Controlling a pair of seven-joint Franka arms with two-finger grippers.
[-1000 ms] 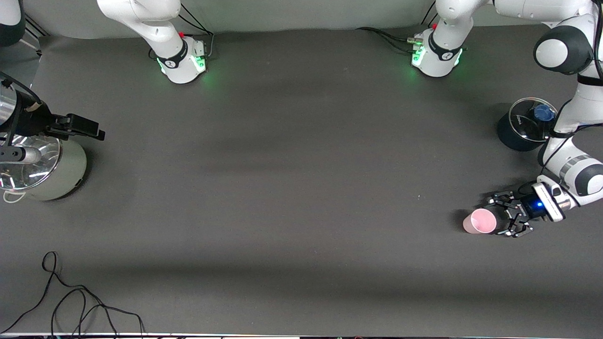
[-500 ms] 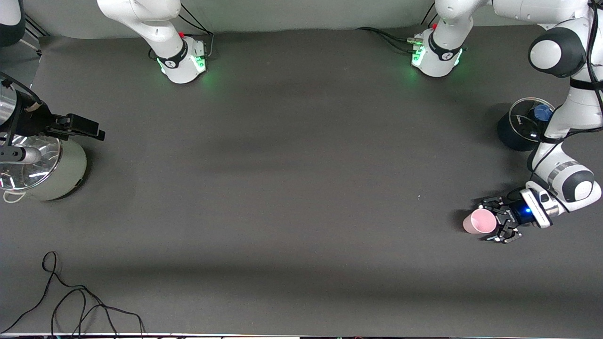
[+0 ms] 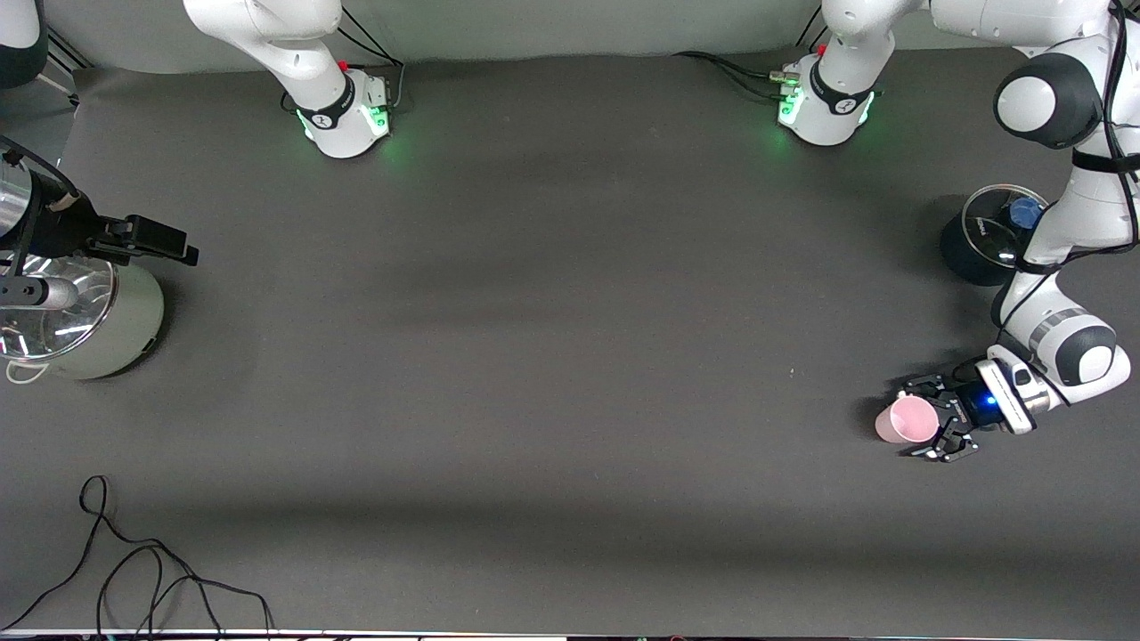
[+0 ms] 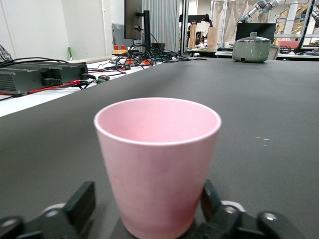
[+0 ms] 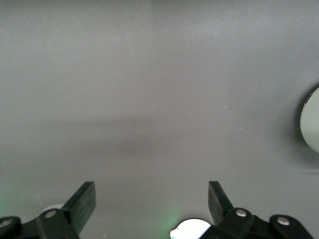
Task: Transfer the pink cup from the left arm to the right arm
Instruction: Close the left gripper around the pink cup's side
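Note:
The pink cup (image 3: pixel 907 419) stands upright on the dark table at the left arm's end; in the left wrist view the pink cup (image 4: pixel 157 159) fills the middle. My left gripper (image 3: pixel 915 419) is low at the table with a finger on each side of the cup. One finger (image 4: pixel 209 199) meets the cup's wall, while the other finger (image 4: pixel 82 204) stands a little off it, so the gripper is open around the cup. At the right arm's end my right gripper (image 3: pixel 181 249) waits, held above the table, and shows open with nothing in it (image 5: pixel 152 199).
A dark pot (image 3: pixel 966 254) with a glass lid and blue knob stands by the left arm, farther from the front camera than the cup. A pale green pot (image 3: pixel 107 343) with a shiny lid sits beside the right gripper. A black cable (image 3: pixel 134 570) lies near the front edge.
My left gripper has slid forward until its fingers flank the pink cup, and the fingers have drawn closer together. The cup and the right arm have not moved.

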